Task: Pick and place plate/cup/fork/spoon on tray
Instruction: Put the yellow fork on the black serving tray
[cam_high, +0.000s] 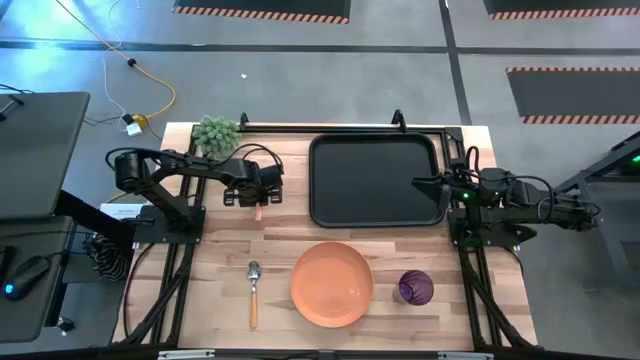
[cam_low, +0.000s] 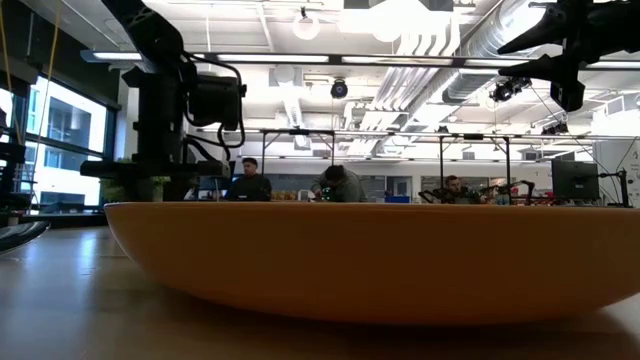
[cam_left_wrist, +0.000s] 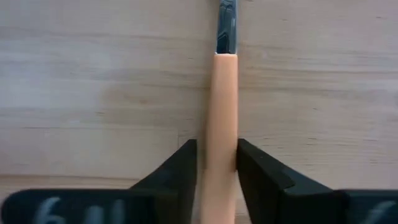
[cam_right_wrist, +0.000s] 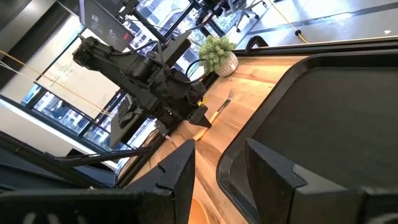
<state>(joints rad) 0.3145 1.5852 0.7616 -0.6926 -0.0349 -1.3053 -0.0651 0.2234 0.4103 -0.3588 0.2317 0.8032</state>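
The fork lies left of the black tray (cam_high: 375, 215); its wooden handle (cam_left_wrist: 219, 93) and metal neck (cam_left_wrist: 226, 25) show in the left wrist view, its tines in the right wrist view (cam_right_wrist: 229, 95). My left gripper (cam_high: 257, 197) is down over the fork and shut on its handle. My right gripper (cam_high: 425, 182) is open and empty above the tray's right edge. The spoon (cam_high: 253, 290), the orange plate (cam_high: 331, 284) and the purple cup (cam_high: 415, 288) rest on the table near its front edge. My left gripper (cam_left_wrist: 216, 149) pinches the fork's wooden handle (cam_left_wrist: 217, 127) between its two fingers, one on each long side. The fingers come from above, pointing down, and lie across the handle. The fork stays level over the table; I cannot tell whether it is lifted clear.
A small potted plant (cam_high: 216, 133) stands at the table's far left corner. A black bar frame (cam_high: 330, 128) runs along the far edge behind the tray. The plate fills the low view (cam_low: 370, 260). People sit in the room beyond the table.
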